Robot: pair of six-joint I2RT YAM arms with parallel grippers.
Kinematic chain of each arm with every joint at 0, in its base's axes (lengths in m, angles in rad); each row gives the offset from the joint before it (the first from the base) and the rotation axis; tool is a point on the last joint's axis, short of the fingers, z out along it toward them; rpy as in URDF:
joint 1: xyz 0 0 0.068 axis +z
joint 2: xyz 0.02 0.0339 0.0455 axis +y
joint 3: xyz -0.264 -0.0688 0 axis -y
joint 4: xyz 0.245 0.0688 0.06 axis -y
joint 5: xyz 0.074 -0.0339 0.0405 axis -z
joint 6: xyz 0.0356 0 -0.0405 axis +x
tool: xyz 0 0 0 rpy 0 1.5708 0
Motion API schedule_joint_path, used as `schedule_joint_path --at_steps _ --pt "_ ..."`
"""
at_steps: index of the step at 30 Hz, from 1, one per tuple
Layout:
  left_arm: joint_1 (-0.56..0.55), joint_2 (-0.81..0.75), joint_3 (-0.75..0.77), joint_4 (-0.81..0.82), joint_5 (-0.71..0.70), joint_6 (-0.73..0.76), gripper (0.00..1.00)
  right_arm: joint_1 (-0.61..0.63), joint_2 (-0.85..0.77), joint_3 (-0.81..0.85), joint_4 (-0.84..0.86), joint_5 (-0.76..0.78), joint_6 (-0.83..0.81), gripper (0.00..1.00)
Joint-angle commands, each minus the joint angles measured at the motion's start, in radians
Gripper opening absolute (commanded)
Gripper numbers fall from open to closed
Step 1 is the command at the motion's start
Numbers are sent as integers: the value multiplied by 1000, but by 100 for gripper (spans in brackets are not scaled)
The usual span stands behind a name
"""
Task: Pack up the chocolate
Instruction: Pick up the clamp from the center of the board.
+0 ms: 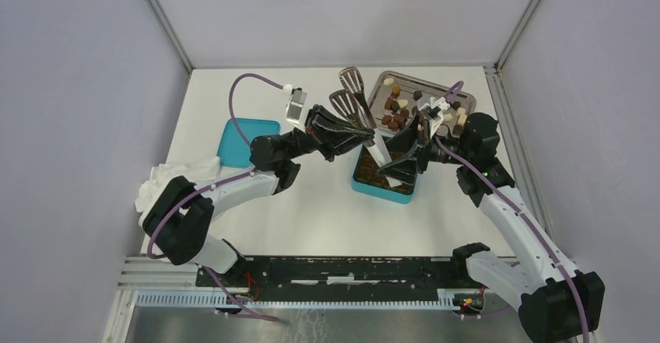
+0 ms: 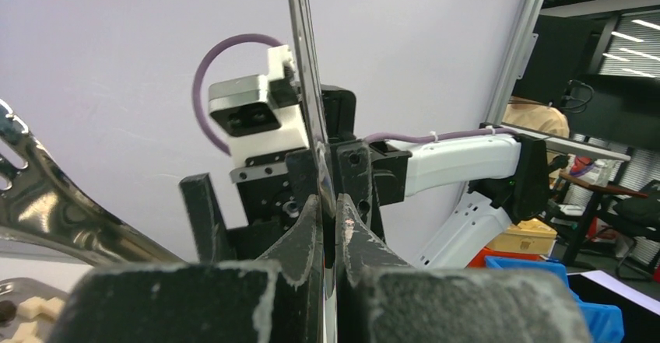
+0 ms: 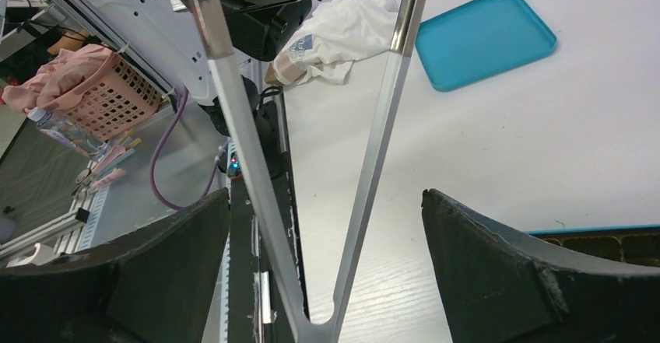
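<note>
Currently the left hand clamps the tweezers over the teal box, and the right hand gapes around them. The chocolate waits in the far-right tray. Close the right hand squarely across both blades.

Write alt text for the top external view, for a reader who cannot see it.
At the centre, the left fingers hold metal tweezers over an open teal box with a brown insert, the right fingers next to them. Behind it, a metal tray holds small chocolates; a teal lid and a white cloth lie at the left.
</note>
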Motion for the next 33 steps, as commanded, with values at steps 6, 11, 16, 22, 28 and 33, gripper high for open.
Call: schedule_joint_path --at_steps 6,11,16,22,28,33 --pt "-47 81 85 261 -62 -117 2 39 25 62 111 -21 59 98" --pt "-49 77 57 266 -109 -98 2 40 15 65 218 -30 153 94" --pt "-61 75 54 266 -162 -84 2 39 22 -3 373 -27 279 93" --pt "-76 53 40 266 -205 -67 2 40 28 -68 597 -22 452 91" --pt "-75 30 20 266 -245 -61 2 40 36 -98 740 -17 566 87" --pt "-77 12 11 266 -274 -59 2 39 35 -106 748 -20 578 81"
